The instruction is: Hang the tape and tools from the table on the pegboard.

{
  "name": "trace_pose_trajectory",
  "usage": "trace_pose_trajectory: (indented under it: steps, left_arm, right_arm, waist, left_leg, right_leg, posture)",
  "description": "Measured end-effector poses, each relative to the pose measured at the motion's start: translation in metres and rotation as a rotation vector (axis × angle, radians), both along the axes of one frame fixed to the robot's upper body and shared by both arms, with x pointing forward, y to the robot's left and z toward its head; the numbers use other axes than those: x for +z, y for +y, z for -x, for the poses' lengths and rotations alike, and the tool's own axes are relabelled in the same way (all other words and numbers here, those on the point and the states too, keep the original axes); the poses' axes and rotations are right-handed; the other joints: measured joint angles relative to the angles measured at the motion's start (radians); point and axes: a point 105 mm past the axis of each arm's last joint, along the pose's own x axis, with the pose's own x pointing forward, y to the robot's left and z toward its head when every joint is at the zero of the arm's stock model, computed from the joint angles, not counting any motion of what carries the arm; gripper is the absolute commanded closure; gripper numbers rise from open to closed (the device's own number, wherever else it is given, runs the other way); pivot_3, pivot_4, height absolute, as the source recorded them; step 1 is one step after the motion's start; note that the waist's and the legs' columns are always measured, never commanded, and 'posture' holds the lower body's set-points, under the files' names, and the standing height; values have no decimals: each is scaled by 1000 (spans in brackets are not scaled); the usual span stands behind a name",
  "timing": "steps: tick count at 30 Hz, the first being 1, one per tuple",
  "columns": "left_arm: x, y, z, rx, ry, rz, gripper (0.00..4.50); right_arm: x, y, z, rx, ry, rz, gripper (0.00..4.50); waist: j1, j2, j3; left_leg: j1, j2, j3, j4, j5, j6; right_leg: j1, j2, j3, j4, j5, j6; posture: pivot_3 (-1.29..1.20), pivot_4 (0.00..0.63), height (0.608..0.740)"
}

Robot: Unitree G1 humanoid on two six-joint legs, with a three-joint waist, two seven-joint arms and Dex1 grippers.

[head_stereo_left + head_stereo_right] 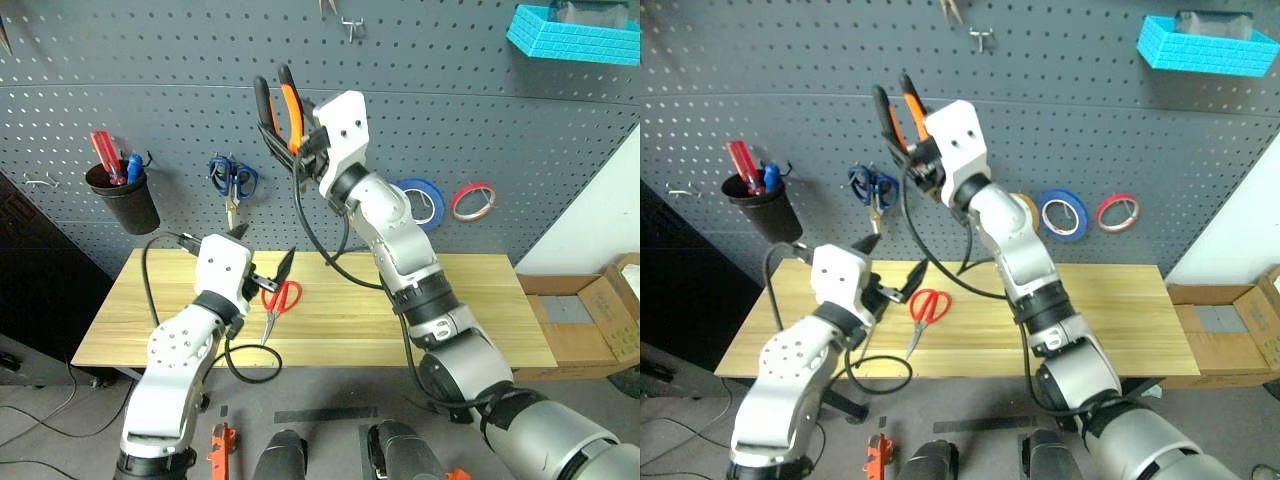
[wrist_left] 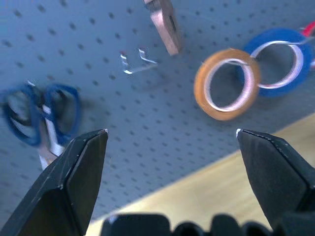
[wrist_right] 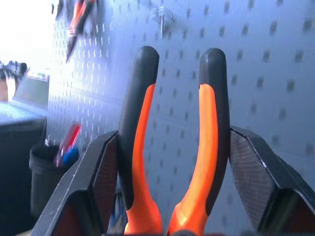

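Observation:
My right gripper [image 1: 292,135] is raised in front of the dark pegboard [image 1: 520,130], shut on the pliers [image 1: 284,108]. Their orange-and-black handles [image 3: 140,123] stick up between its fingers. Lower down, my left gripper [image 1: 262,250] stands open and empty above the wooden table [image 1: 480,300]. It points at the board, and the red-handled scissors [image 1: 283,297] lie on the table just beside it. The yellow-tan tape [image 2: 226,83] hangs on the pegboard next to a blue tape ring [image 2: 278,59], partly behind my right arm [image 1: 1025,212].
Blue-handled scissors [image 1: 232,182] and a black cup [image 1: 125,200] hang on the board's left, and a red tape ring [image 1: 473,200] on its right. A bare metal hook [image 2: 133,61] sits between scissors and tapes. A cyan basket [image 1: 572,35] hangs at top right, and a cardboard box [image 1: 600,310] stands right of the table.

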Motion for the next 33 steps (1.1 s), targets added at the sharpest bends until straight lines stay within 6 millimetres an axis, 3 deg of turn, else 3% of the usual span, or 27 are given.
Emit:
trace_pose_trajectory:
  steps: [6,12,20,24,28,33]
  left_arm:
    - [23,11,-33,4,-38,10,0]
    - [30,2,-43,-58,-38,12,0]
    - [42,-1,-58,-84,-47,-15,0]
    - [39,-3,-62,-92,-30,-11,0]
    - [30,-6,-64,-98,29,23,0]
    - [22,-9,-65,-109,94,70,0]
  right_arm:
    - [3,14,-13,2,-11,-8,1702]
    - [-11,15,-26,-24,33,5,1702]
    - [-22,9,-35,-67,61,17,1702]
    - [-5,5,-36,-121,3,0,1702]
    - [20,-6,-36,-197,-74,-65,1702]
    - [26,-7,-34,-227,-104,-88,1702]
  waist:
    - [2,1,1]
    - [5,3,15]
    - [6,4,57]
    - [7,4,62]
    - [8,4,70]
    - [6,3,81]
  left_leg:
    - [0,1,1,-2,0,0]
    - [-1,1,0,-6,0,0]
    - [-4,2,-1,-7,0,0]
    - [-17,1,-1,-6,0,0]
    - [-17,1,0,-8,0,0]
    - [-17,1,0,-8,0,0]
  right_leg:
    - [0,1,1,-1,1,0]
    - [-3,1,0,0,0,0]
    - [-6,1,-1,1,-1,0]
    - [-21,0,0,4,2,-3]
    - [-21,-1,0,4,2,-3]
    - [-21,-1,0,4,2,-3]
  posture:
    - [110,127,740]
    - [132,193,740]
    - [135,227,740]
    - [136,235,740]
    - [137,247,740]
    - [152,250,740]
